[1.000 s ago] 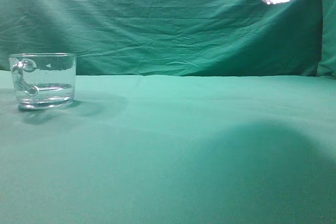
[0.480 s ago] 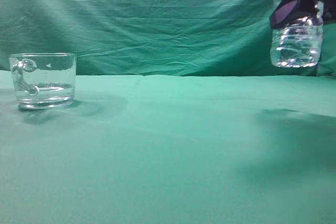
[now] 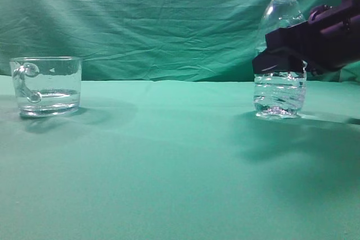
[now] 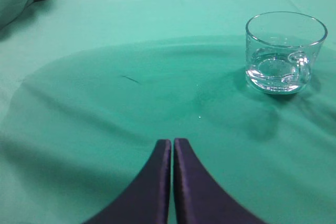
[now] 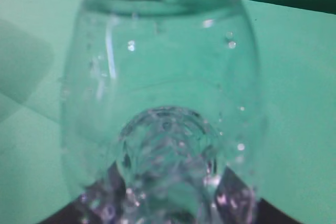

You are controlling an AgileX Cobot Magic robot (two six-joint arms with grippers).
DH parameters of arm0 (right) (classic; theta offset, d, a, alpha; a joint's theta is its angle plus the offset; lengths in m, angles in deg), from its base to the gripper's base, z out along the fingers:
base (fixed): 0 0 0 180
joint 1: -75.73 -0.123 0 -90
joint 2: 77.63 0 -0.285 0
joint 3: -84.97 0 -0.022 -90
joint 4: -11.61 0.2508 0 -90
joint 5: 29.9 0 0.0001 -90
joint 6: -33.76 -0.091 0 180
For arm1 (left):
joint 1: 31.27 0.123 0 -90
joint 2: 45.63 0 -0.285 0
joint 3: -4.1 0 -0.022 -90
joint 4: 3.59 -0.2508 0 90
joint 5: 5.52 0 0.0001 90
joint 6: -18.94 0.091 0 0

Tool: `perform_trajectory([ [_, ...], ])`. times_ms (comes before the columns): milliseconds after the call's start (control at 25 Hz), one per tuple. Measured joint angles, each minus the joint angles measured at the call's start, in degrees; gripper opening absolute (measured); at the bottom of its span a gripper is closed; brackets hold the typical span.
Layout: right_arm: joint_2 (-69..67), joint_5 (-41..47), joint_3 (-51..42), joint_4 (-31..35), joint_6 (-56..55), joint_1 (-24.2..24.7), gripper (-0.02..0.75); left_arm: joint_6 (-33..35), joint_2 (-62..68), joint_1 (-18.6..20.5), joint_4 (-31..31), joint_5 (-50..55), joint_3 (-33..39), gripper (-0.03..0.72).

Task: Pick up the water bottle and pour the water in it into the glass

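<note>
The water bottle [image 3: 279,91] stands upright on the green cloth at the right of the exterior view, clear and capless, with a little water in its ribbed base. My right gripper [image 3: 279,60] is shut on its middle. In the right wrist view the bottle [image 5: 163,93] fills the frame, with the dark jaws [image 5: 165,203] on either side of it. The glass [image 3: 46,85] stands at the far left with some water in it, handle facing the camera. It also shows in the left wrist view [image 4: 284,53], ahead and to the right of my left gripper [image 4: 172,142], which is shut and empty.
A wrinkled green cloth [image 3: 169,167] covers the table and hangs as a backdrop [image 3: 169,21] behind it. A small dark fleck [image 4: 130,80] lies on the cloth in the left wrist view.
The right gripper has brought the bottle down from the top right of the view until its base rests on the cloth. The glass has not moved.
</note>
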Motion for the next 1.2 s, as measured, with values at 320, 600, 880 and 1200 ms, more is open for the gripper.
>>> perform_trajectory([
  [320,-1.9,-3.1,0.1,2.4,1.0,0.0,0.377,0.0,0.0,0.0,0.0,0.0,0.0,0.0],
  [600,-1.1,-2.9,0.1,4.6,1.1,0.0,0.644,0.0,0.0,0.0,0.0,0.0,0.0,0.0],
  [880,13.9,9.5,0.1,5.0,-0.3,0.0,0.644,0.0,0.0,0.0,0.0,0.0,0.0,0.0],
  [1200,35.5,25.9,0.0,1.5,-6.4,0.0,0.546,0.0,0.0,0.0,0.0,0.0,0.0,0.0],
])
